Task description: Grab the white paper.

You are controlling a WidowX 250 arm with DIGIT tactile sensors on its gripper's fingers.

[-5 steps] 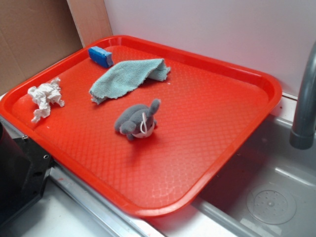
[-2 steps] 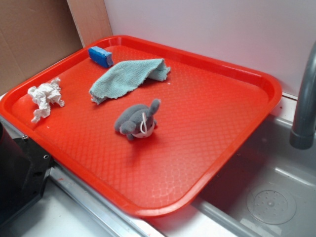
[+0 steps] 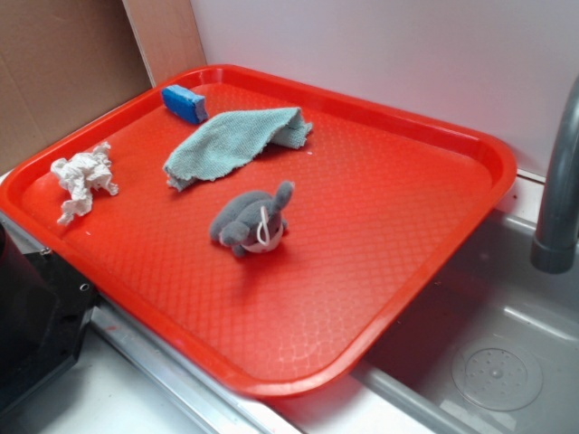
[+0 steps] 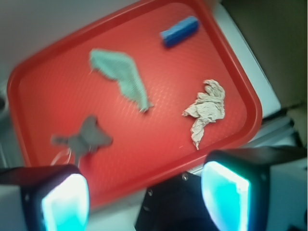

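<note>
Your gripper hangs above the tray's edge, jaws spread wide and empty. The white paper lies ahead of the right fingertip, untouched, near the rim.

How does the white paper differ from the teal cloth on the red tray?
The white paper is crumpled into a lumpy wad with a ragged strip trailing off; the teal cloth lies mostly flat, one end folded over. The paper is smaller than the cloth. The paper sits near the tray's left rim, the cloth farther in. Both rest untouched on the tray.
</note>
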